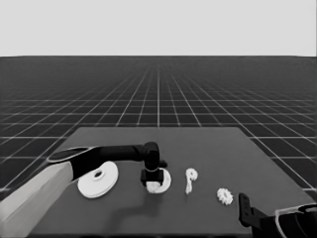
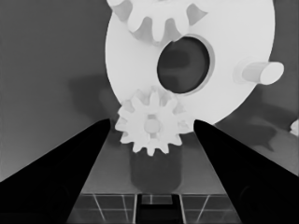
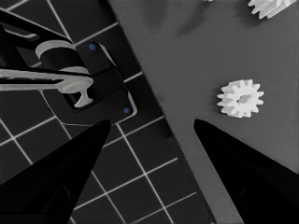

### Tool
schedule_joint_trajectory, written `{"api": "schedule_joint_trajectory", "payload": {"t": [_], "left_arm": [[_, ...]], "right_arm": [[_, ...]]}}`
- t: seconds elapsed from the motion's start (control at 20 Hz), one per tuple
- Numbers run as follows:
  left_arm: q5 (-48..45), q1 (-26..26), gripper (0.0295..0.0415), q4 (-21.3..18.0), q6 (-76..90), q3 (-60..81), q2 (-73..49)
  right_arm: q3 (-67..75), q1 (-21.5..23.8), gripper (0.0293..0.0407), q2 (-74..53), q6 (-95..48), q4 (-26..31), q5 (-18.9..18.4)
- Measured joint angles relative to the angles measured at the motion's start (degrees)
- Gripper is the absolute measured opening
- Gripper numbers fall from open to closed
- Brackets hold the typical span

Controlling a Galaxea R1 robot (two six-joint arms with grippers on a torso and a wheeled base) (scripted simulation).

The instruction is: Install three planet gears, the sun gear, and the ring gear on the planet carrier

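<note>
The smaller round part, the planet carrier [image 1: 165,181], lies mid-table with my left gripper [image 1: 152,182] right over it. In the left wrist view the carrier [image 2: 233,37] carries one planet gear [image 2: 159,18] beside its centre hole, and a bare peg [image 2: 259,72] stands up from it. A second planet gear [image 2: 152,123] sits at its rim between my open left fingers [image 2: 79,163], which do not grip it. A third planet gear [image 1: 224,196] lies loose at the right. The sun gear [image 1: 190,179], a knobby head on a stem, lies between them. The larger round part, the ring gear [image 1: 98,179], rests to the left.
My right gripper [image 1: 244,208] waits open at the table's near right corner. Its wrist view shows the loose gear [image 3: 240,98], the table's edge [image 3: 177,126], floor grid and dark machinery [image 3: 88,88] with blue lights. My left arm's pale forearm [image 1: 34,198] fills the lower left.
</note>
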Motion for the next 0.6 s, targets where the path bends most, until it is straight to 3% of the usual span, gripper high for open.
{"api": "schedule_joint_trajectory", "payload": {"t": [0.1,0.2,0.3,0.6], "left_arm": [[0.0,0.0,0.0385,0.0,0.0,0.0,0.0],[1.7,-6.0,0.0385,-6.0,-3.1,4.4,-1.0],[1.9,-8.5,0.0385,-8.3,-3.8,5.3,-1.1],[1.9,-9.7,0.0385,-9.6,-4.0,5.6,-1.1]], "right_arm": [[0.0,0.0,0.0385,0.0,0.0,0.0,0.0],[0.0,0.0,0.0385,0.0,0.0,0.0,0.0],[0.0,0.0,0.0385,0.0,0.0,0.0,0.0],[0.0,0.0,0.0385,0.0,0.0,0.0,0.0]]}}
